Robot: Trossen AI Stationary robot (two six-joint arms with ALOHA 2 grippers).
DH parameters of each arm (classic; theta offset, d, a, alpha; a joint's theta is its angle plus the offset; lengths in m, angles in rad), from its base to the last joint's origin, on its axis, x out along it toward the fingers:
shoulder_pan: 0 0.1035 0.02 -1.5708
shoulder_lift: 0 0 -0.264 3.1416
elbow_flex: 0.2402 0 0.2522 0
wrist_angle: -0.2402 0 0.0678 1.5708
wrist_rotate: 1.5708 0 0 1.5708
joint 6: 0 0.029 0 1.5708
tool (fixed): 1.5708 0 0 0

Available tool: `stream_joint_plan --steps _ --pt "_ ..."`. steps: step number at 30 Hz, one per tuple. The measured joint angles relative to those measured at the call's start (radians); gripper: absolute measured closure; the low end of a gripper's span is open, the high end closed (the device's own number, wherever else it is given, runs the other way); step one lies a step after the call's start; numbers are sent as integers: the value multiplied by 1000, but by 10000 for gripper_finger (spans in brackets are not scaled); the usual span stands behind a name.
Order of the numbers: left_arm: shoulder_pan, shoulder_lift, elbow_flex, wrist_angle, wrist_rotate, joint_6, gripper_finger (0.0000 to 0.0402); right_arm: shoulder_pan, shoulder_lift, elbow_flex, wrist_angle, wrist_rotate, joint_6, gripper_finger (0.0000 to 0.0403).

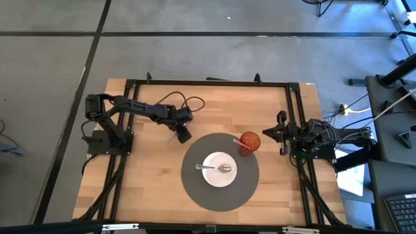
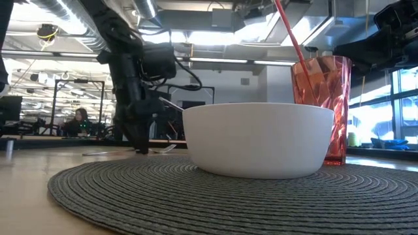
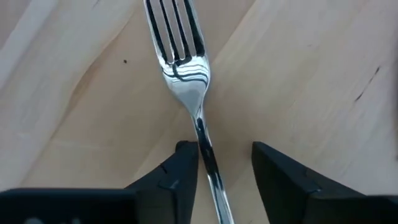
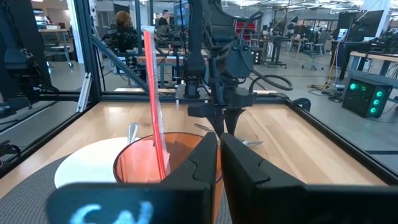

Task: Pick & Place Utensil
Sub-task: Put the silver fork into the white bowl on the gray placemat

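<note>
Silver fork [image 3: 186, 74] lies flat on the bench just off the round mat's [image 1: 195, 188] far-left rim, left gripper [image 3: 224, 168] down with jaws narrowly parted astride its handle, not yet gripped, pick and placement remain, right gripper [image 4: 219, 146] parked shut at the right edge

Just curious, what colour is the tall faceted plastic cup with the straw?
Translucent orange-red faceted plastic cup, seen best in the low view.

No text, label, brand, number or sign could be read anywhere; only blurred, illegible pale marks showed on the right gripper's [image 4: 217, 144] housing.
</note>
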Motion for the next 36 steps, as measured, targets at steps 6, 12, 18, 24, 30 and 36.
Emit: stream_joint_plan --steps 6,12,18,24,30,36 --pt "-25 5 0 10 -34 -21 321 0 0 0 0 0 0 379" --pt "-67 -3 -5 19 -98 -5 389 0 0 0 1 0 1 379" --pt "-102 -80 11 -28 -198 5 394 0 0 0 1 0 2 379" --pt "-216 -137 163 -251 -339 20 395 0 0 0 1 0 2 379" --pt "-384 -116 342 -391 -480 124 396 0 0 0 2 0 2 379" --pt "-492 -36 500 -377 -530 318 396 0 0 0 2 0 2 379"
